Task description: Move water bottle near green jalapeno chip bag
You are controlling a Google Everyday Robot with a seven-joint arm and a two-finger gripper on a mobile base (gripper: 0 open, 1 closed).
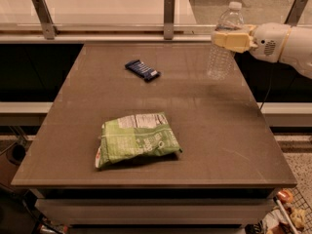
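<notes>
Gripper (222,39) far-right | fingers (235,42) clamping water bottle (219,63) | arm (292,45) cropped at edge

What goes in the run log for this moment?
gripper: shut on water bottle, far right of table | bottle: upright | green jalapeno chip bag: front centre, bottle not yet near it

A flat grey-brown table (209,130) fills most of the view, and a small dark blue wrapped bar (142,70) lies on its far part, left of the middle and turned at an angle. Behind the far edge runs a rail with upright metal brackets (168,13), and behind the rail is a pale glossy counter (107,1). The gripper (229,39) hangs over the far right corner of the table.
</notes>
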